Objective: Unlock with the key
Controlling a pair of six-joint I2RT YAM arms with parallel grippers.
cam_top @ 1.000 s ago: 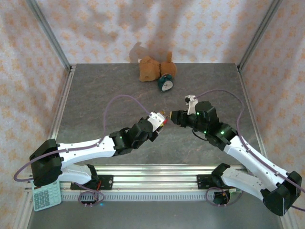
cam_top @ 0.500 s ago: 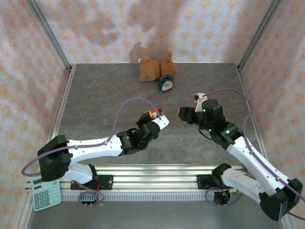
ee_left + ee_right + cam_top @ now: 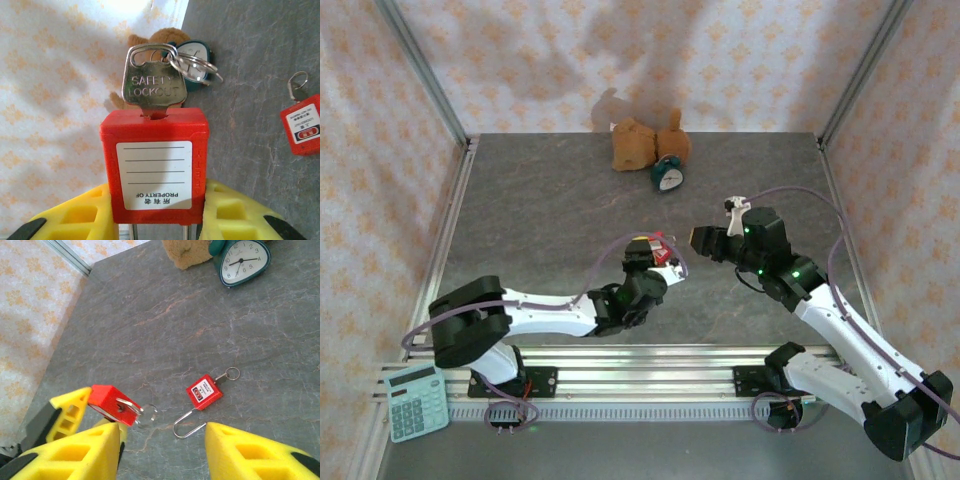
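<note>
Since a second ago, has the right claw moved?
Yes. The right claw pulled back rightward, away from the padlock, now sitting further right of the clock.

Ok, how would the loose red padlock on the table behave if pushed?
The loose padlock lies flat, so it would probably slide rather than roll. Its open shackle may swing or snag; its small ring likely flops.
</note>
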